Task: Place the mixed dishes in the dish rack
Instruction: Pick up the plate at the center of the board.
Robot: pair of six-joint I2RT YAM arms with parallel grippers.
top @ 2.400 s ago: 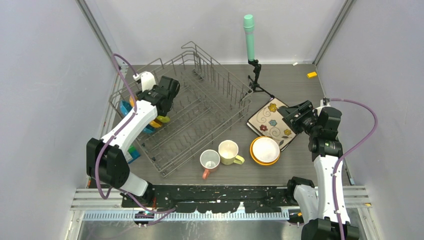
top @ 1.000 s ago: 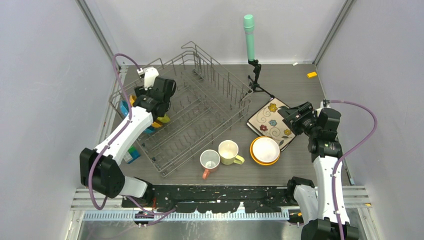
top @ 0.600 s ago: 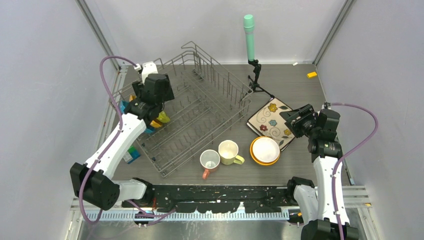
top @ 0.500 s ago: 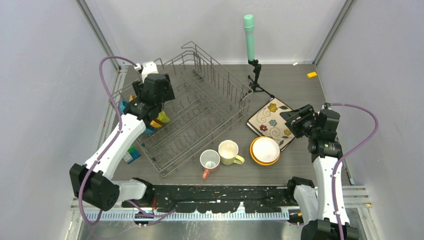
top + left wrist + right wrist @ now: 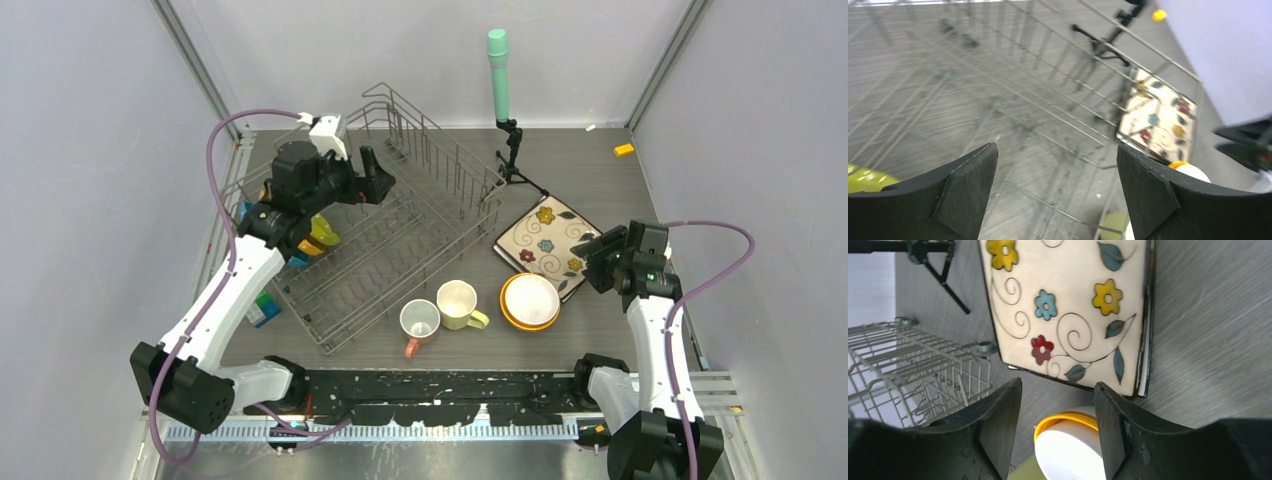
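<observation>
The dish rack [image 5: 400, 225] lies left of centre, with yellow-green [image 5: 323, 233] and blue [image 5: 249, 214] plates standing at its left end. My left gripper [image 5: 378, 177] hovers over the rack, open and empty; its wrist view shows the rack wires [image 5: 1013, 95] under the left gripper [image 5: 1057, 149]. The white square plate [image 5: 543, 243] with flowers lies flat on the right. My right gripper [image 5: 596, 262] is open above that plate's near edge. In the right wrist view the right gripper [image 5: 1057, 385] frames the white bowl [image 5: 1073, 452] nested in the orange bowl [image 5: 1060, 419]. A mug with an orange-red handle and a pale-yellow mug [image 5: 457, 302] stand near the front.
A green-topped cylinder on a black tripod [image 5: 498, 70] stands behind the rack's right corner. A small blue-green box [image 5: 265, 308] sits by the rack's near left side. A small orange block [image 5: 624, 149] lies far right. Grey walls close in both sides.
My left arm rose from the plates at the rack's left end and swung right over the rack, its jaws widening. My right arm came down over the square plate and slightly toward the front.
</observation>
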